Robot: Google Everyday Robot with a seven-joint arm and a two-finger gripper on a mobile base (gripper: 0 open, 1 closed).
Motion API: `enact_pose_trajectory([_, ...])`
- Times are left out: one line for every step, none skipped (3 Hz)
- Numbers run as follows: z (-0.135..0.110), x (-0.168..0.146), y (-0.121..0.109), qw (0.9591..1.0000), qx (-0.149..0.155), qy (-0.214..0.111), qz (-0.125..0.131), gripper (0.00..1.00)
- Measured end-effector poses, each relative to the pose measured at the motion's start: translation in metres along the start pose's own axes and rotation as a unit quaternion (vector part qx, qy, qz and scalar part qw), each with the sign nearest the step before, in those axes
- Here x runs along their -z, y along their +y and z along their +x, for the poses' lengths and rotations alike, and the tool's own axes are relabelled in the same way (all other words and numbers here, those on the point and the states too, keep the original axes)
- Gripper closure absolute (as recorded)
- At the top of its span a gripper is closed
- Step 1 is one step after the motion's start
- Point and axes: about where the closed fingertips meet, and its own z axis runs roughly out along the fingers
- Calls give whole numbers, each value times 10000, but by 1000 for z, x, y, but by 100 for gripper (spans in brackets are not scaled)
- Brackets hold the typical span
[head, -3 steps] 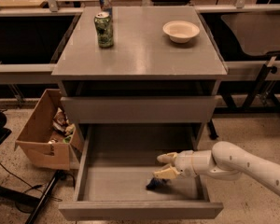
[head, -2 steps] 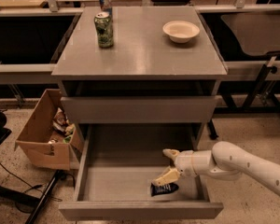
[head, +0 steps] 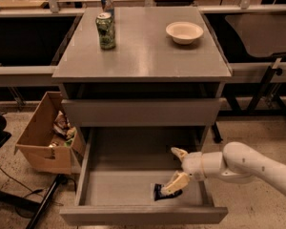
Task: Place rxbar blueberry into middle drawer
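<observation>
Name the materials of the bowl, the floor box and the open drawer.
Bowl: smooth cream, likely ceramic or plastic. Box: matte brown cardboard, folded flaps. Middle drawer: matte grey, perhaps painted wood. Gripper sits inside that drawer, by the rxbar blueberry.

Inside the middle drawer [head: 119,187], one end of the rxbar blueberry [head: 158,192] is hidden by the lower finger of the spread tool [head: 177,168].

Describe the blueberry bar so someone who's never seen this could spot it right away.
Find the grey cabinet, then its open lower drawer. The bar lies on the drawer floor, front right, just under the end effector. It is flat and dark, unlike the upright cans on top.
</observation>
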Motion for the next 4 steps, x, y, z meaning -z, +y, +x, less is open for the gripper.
enact_pose_trajectory([-29,64,42,9964,773,227,-258,0])
enact_pose_trajectory([-49,140,72,9864,1436,695,-388,0])
enact_pose_trajectory([-57,183,104,9693,1774,1577,-640,0])
enact_pose_trajectory([-64,206,126,9474,1538,2778,-411,0])
